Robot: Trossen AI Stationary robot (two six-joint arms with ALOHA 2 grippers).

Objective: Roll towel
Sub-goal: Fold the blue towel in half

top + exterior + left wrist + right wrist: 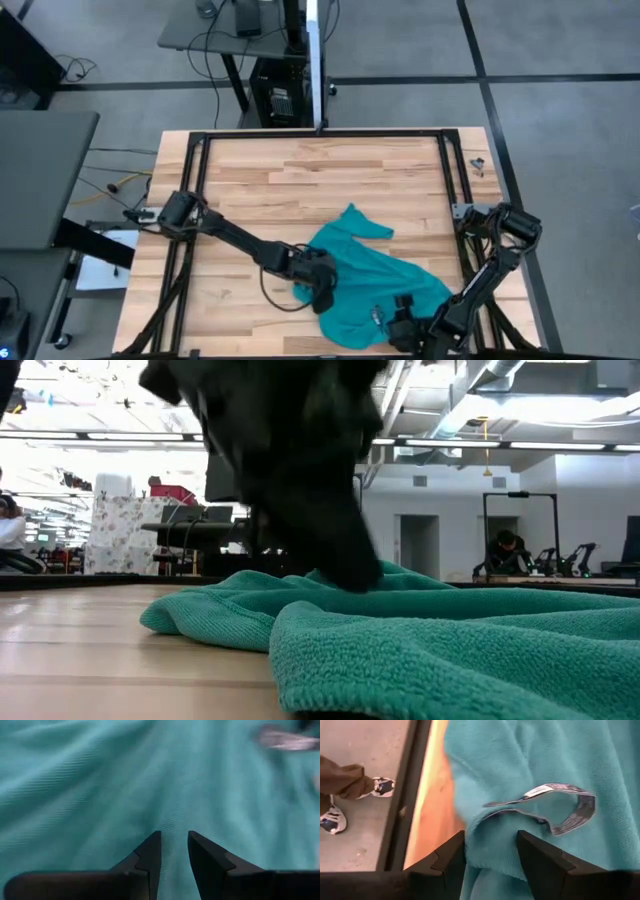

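The teal towel [372,282] lies crumpled on the wooden table toward the near right, with a pointed corner [352,212] reaching toward the far side. It also shows in the low view [420,630]. Its pale tag loop [570,805] lies on top near the towel's near edge. My left gripper [322,292] is at the towel's left edge, its fingers part open [175,845]. My right gripper [400,322] is at the towel's near part, beside the tag, closing on a bunched fold [490,850]. My left gripper comes down from above at the towel's left side. Whether any cloth is between its two fingers, one layer or several, I cannot tell. The towel around it lies on the table. My right gripper is closing on a bunched fold of the towel [490,832] between its two fingers, right beside the tag loop, near the towel's near edge. Several layers are gathered in the fold. The cloth beyond the fingers lies slack on the table.
Black frame rails [200,200] run along the table's left, right and far sides. The table's near edge [427,795] is close to my right gripper, and a person's shoes [350,805] show on the floor beyond it. Bare wood [300,170] lies on the far half.
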